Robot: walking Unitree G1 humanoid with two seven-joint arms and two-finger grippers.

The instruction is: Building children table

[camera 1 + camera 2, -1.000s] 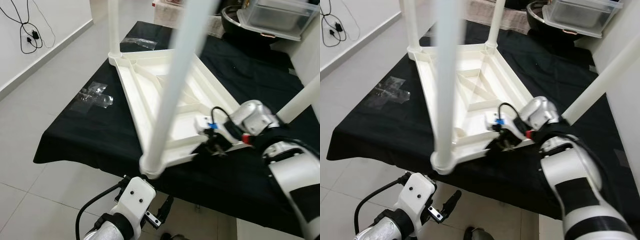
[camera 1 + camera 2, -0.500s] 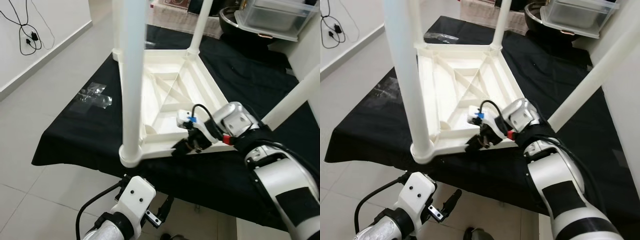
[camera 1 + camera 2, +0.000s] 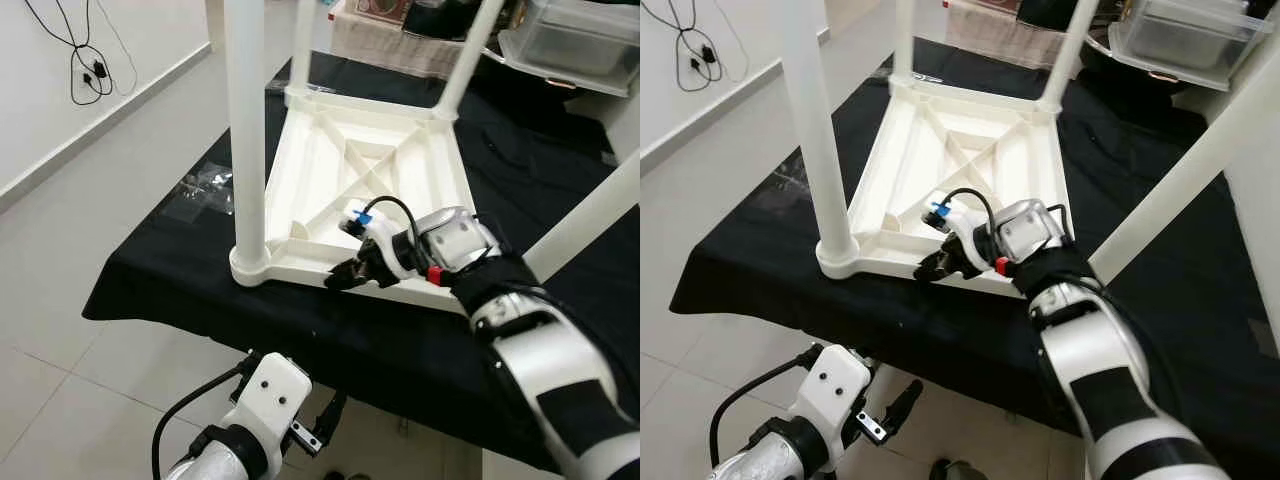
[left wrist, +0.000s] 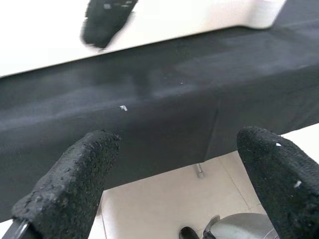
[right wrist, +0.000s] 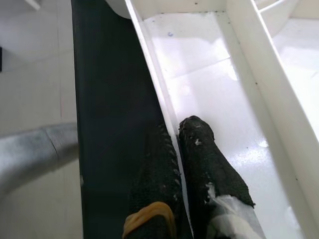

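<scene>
1. A white plastic children's table (image 3: pixel 370 190) lies upside down on a black cloth-covered work surface (image 3: pixel 530 180), its round white legs (image 3: pixel 246 130) pointing up and cut off by the top edge of the head views.
2. The right gripper (image 3: pixel 932 266) is pinched together on the near rim of the upturned table, between the near-left leg and the near-right corner; in the head views its fingertips are small and hard to separate.
3. The right wrist view settles it: one black finger (image 5: pixel 212 169) lies inside the white rim, the other outside against the black cloth, with the thin rim wall (image 5: pixel 154 94) clamped between them.
4. The left gripper (image 3: pixel 325 428) hangs low in front of the work surface, below its edge, over pale floor tiles (image 3: pixel 60 300).
5. The left wrist view shows its two black padded fingers (image 4: pixel 75 174) spread wide apart, holding nothing, with the hanging cloth edge beyond them and a blurred dark shape above that cannot be identified.
6. Crumpled clear plastic wrapping (image 3: pixel 205 185) lies on the cloth left of the table.
7. A translucent storage bin (image 3: pixel 580 45) sits at the far right, partly cut off.
</scene>
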